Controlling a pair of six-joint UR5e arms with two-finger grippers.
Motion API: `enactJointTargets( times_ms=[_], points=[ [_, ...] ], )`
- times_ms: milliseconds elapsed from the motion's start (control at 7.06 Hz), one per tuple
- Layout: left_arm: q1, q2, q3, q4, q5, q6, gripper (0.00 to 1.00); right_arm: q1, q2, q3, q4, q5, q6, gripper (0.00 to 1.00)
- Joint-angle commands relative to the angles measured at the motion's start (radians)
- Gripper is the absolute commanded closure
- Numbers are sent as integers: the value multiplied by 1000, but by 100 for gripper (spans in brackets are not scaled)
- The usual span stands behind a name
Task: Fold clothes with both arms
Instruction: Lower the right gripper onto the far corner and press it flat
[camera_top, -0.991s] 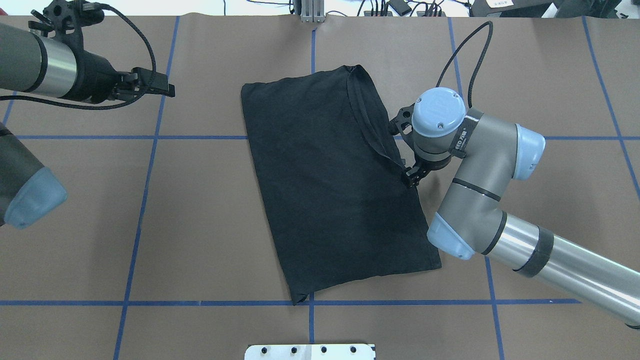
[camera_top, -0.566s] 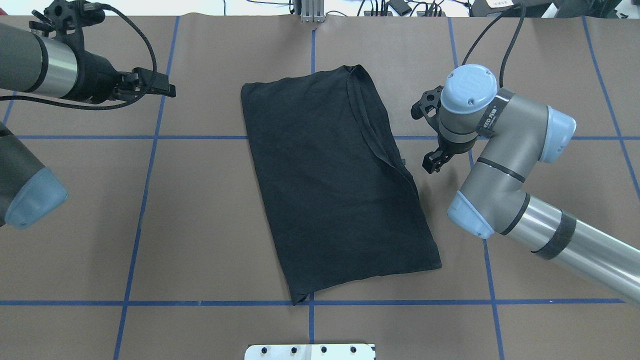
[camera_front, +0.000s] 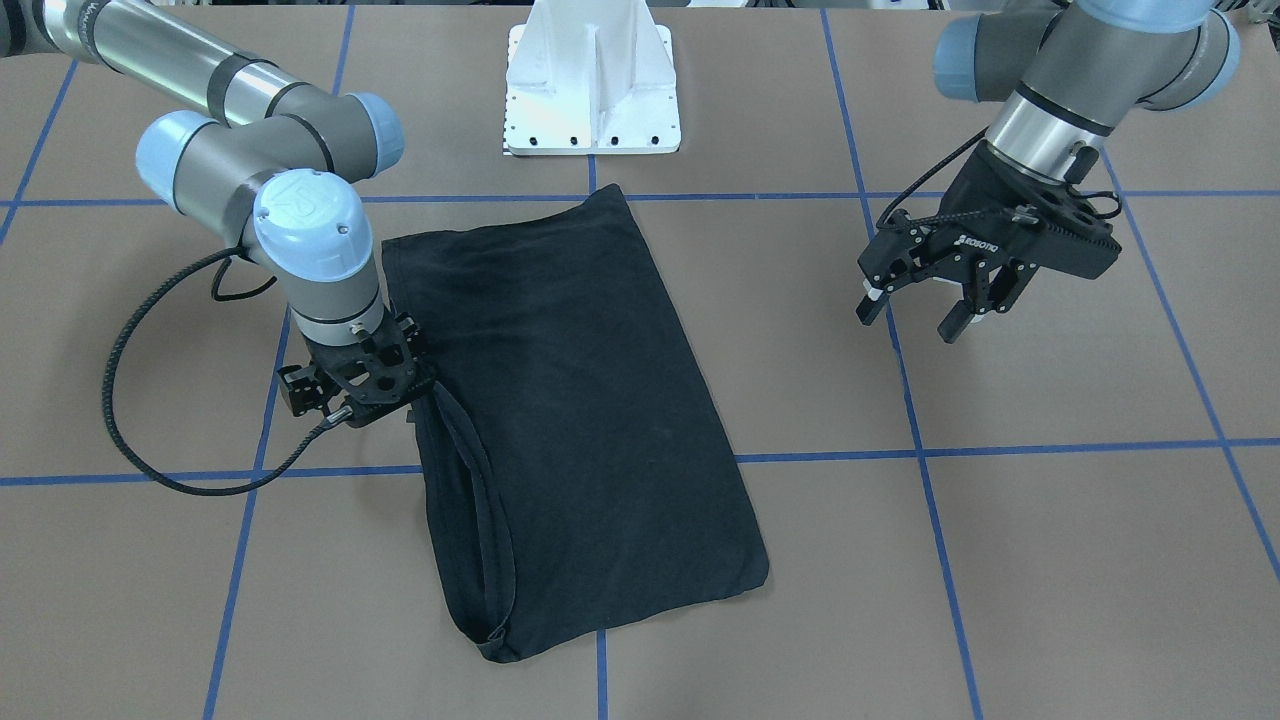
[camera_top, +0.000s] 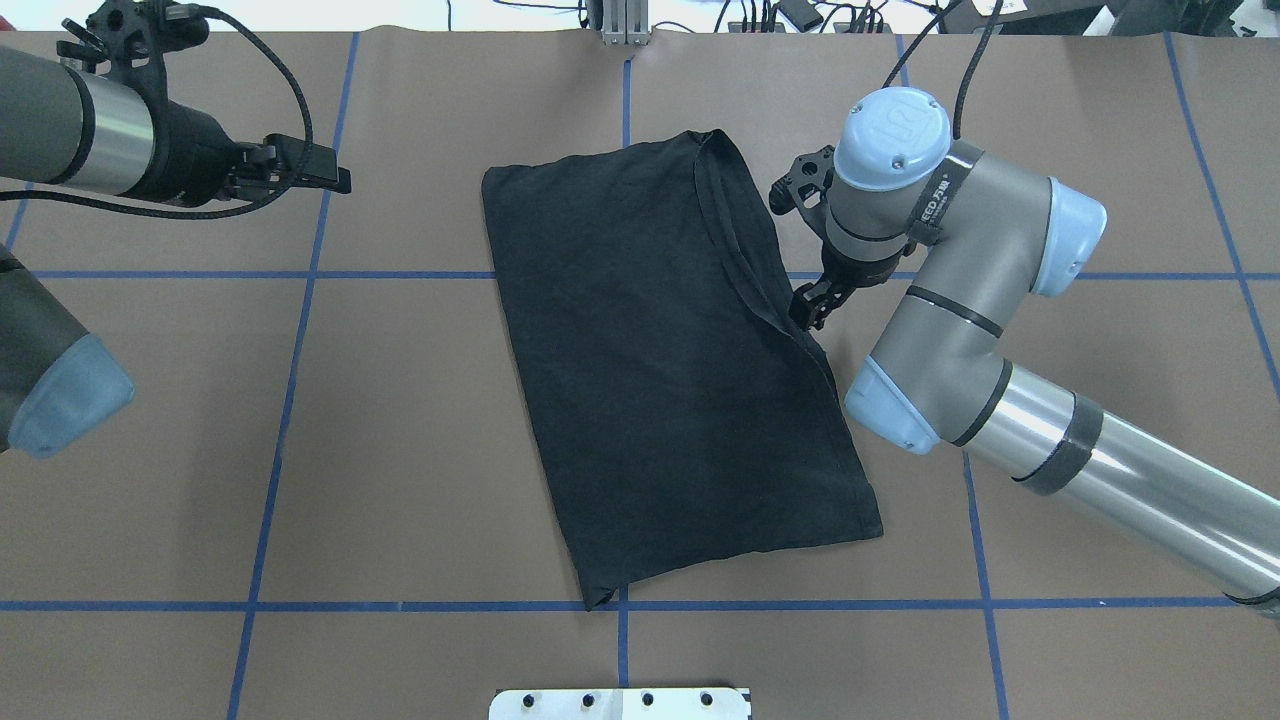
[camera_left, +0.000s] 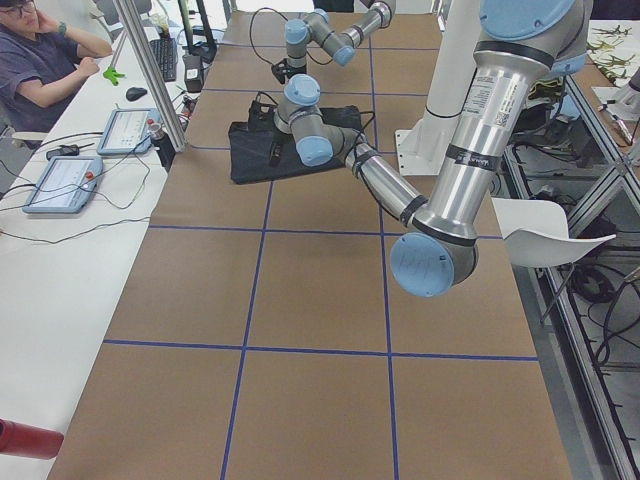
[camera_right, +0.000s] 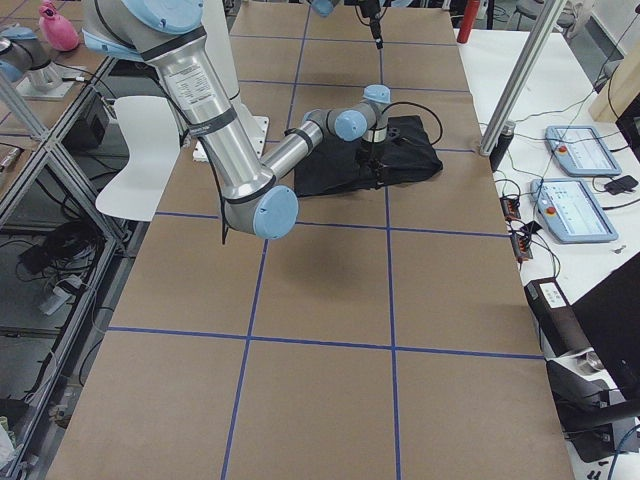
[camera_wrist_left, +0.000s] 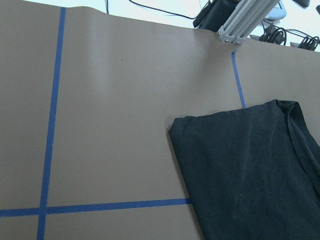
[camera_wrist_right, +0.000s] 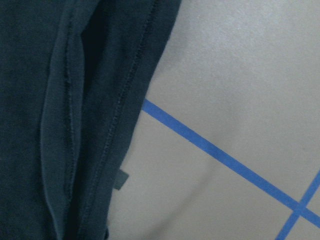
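Brown paper crossed with blue tape lines covers the counter (camera_top: 400, 450), and the black T-shirt (camera_top: 650, 380) lies on it as a long folded slab, plain side up, its print hidden. Trouble would most likely start at its layered long edge (camera_top: 760, 290), where a seamed layer gapes loose from the one beneath. Jaws closing there could catch only the upper layer and peel the fold open, or miss the cloth and scrape the paper. A one-sided pull is the other risk, since the cloth would probably slide and skew rather than fold. The right arm (camera_top: 960, 290) points straight down with its jaws right at that edge, about midway along it. The cloth runs inward from them, with bare counter on their outer side. The fingers are wide apart, but I cannot tell whether they are touching cloth. The left arm (camera_front: 1040, 120) hangs with its jaws plainly apart and holding nothing, the shirt well apart from them, off toward the right arm. A small tag (camera_wrist_right: 120, 180) pokes out from the edge.
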Motion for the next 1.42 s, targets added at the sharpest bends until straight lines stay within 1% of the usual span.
enactJointTargets(
  times_ms=[0,425,850,1274],
  points=[
    [0,0,-1,0,-1,0,0,-27,75,-61,-1,-9,6,0],
    [0,-1,-5,2,-1,0,0,-43,112,-147,8,-15,6,0],
    [0,-2,-8,2,-20,0,0,-63,114,-167,7,-17,7,0],
    [0,-2,-11,2,-20,0,0,-61,115,-212,16,-33,6,0]
  ],
)
